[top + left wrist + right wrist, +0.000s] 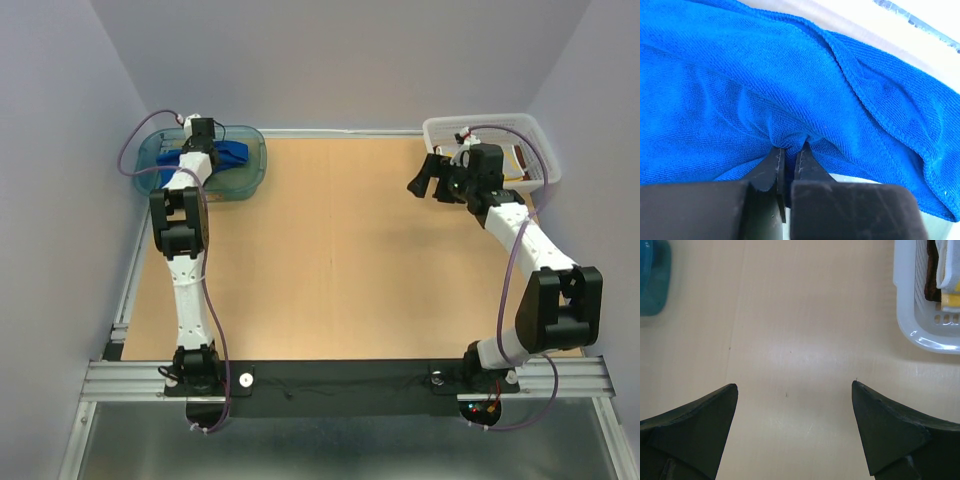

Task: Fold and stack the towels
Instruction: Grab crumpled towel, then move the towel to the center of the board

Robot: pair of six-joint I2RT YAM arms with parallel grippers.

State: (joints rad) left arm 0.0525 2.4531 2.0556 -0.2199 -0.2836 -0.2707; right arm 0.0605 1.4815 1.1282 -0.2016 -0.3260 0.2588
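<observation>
The wooden table (330, 250) shows no folded towel and no stack, but by my reading the task is well under way. At the far left corner sits the teal tub (252, 178), and the blue towel (765, 75) lies crumpled inside it. At the far right corner stands the white basket (920, 330); the rust-brown towel (931, 275) and the yellow patterned towel (950, 287) lie stacked in it, folded as far as the slice in view shows. The left gripper (789, 149) reaches down into the tub, and its fingers are pinched tight on a gathered pucker of the blue cloth. Lifting it out looks like the step in hand. The right gripper (795, 386) hangs above bare table just left of the basket, fingers spread wide and holding nothing. What is left, then, is mainly the blue towel: carry it to the open table, flatten and fold it, and lay it on the two in the basket.
</observation>
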